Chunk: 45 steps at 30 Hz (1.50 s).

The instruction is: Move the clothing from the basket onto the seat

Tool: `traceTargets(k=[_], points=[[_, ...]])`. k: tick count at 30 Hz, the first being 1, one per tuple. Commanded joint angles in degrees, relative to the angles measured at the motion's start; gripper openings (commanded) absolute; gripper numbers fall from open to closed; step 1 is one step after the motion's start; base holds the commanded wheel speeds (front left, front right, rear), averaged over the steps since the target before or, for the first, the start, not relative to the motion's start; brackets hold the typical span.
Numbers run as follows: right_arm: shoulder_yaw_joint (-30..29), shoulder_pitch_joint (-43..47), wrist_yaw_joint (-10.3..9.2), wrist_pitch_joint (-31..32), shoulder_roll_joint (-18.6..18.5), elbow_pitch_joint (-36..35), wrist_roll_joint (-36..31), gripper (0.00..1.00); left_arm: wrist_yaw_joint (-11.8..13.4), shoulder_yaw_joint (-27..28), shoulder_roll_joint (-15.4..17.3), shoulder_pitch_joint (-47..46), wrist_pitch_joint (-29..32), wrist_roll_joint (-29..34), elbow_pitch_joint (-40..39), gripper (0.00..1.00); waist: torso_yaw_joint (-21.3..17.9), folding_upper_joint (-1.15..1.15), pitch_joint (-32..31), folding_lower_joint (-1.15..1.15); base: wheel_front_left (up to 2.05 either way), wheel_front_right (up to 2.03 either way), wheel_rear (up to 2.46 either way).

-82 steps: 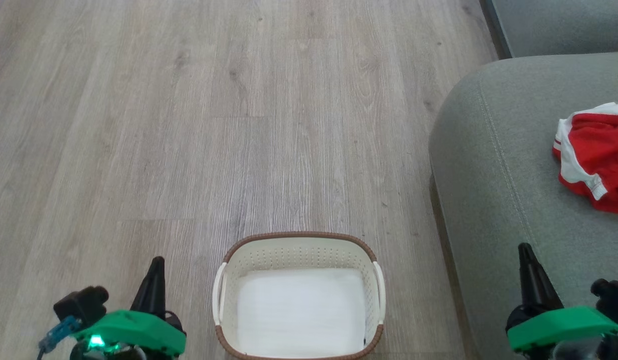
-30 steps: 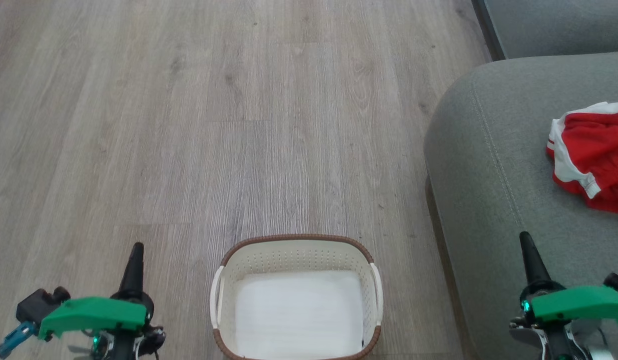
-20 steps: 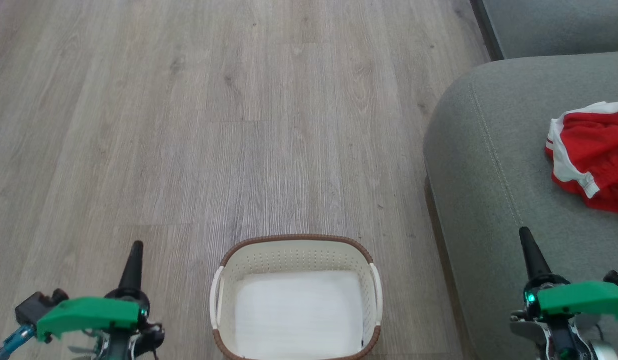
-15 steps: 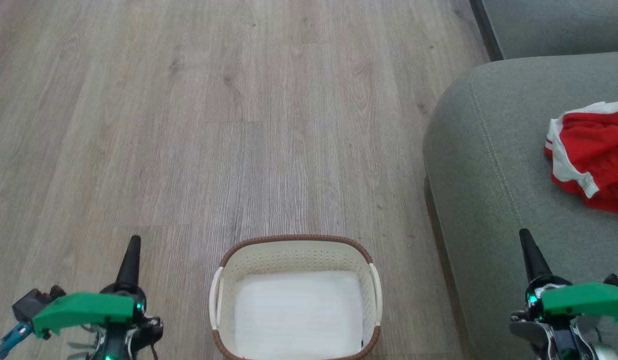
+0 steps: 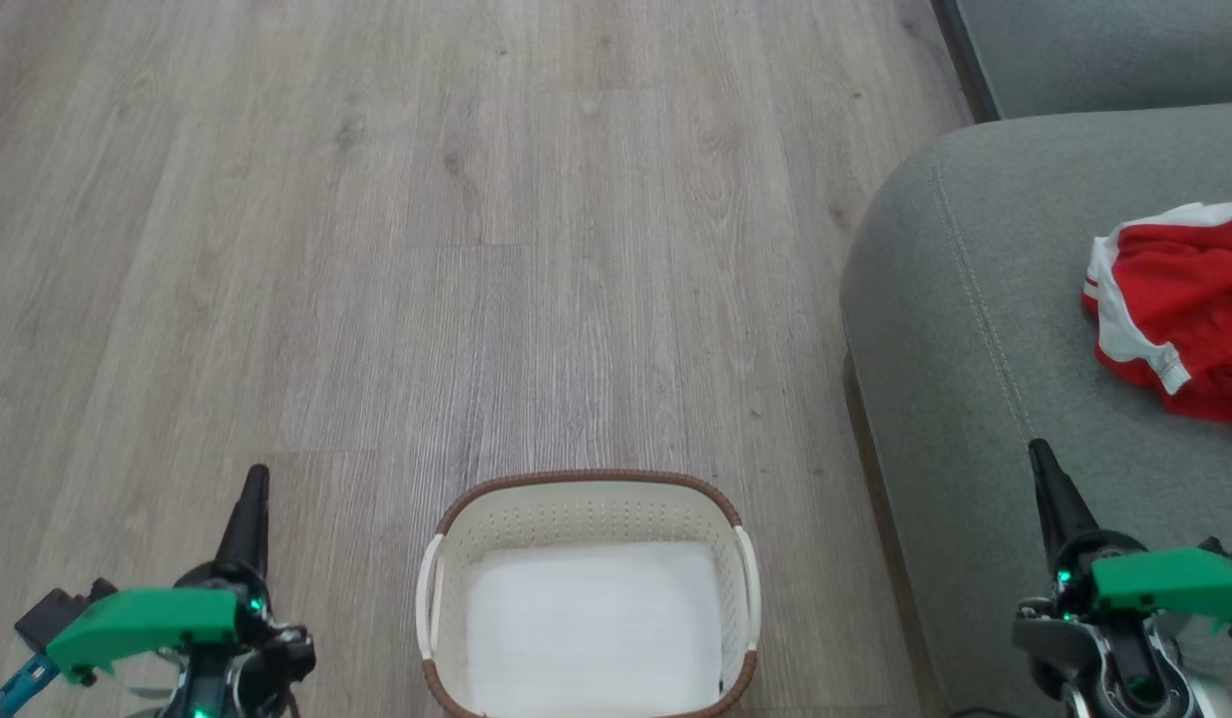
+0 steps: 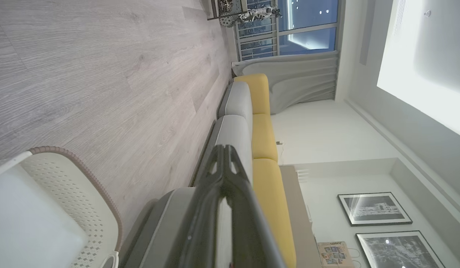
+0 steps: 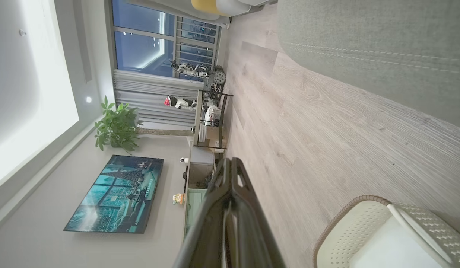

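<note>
red clothing (image 5: 1179, 309) lies on the seat (image 5: 975, 329), basket (image 5: 586, 477) on the floor (image 5: 376, 249) beside it
left pincer (image 5: 256, 479) and right pincer (image 5: 1037, 454) are pressed together, empty, flanking the basket

Perforated plastic basket (image 5: 588, 509), matt cloth seat (image 5: 955, 349), soft fabric clothing (image 5: 1184, 289), matt wood-grain floor (image 5: 376, 249).
</note>
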Motion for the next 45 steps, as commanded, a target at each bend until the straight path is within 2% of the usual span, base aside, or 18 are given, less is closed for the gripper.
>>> traceTargets(k=[1, 13, 45], points=[[0.6, -3.13, -0.01, 0.68, -0.13, -1.57, 1.96, 0.0, -0.4, 2.39, 0.12, -3.47, 0.7, -1.9, -2.22, 0.0, -0.03, 0.0, -0.02, 0.0, 0.0, 0.0, 0.0], [0.08, -4.27, -0.01, 2.52, 0.27, -0.91, 8.24, 0.0, -0.93, 3.94, -0.37, -3.93, 2.46, -8.15, -2.43, 0.0, -0.18, 0.0, -0.13, 0.0, 0.0, 0.0, 0.0], [-0.31, -4.31, -0.01, 2.83, 0.54, -0.89, 7.92, 0.0, -0.93, 3.92, -0.37, -3.92, 2.45, -8.16, -2.43, 0.0, -0.18, 0.0, -0.13, 0.0, 0.0, 0.0, 0.0]])
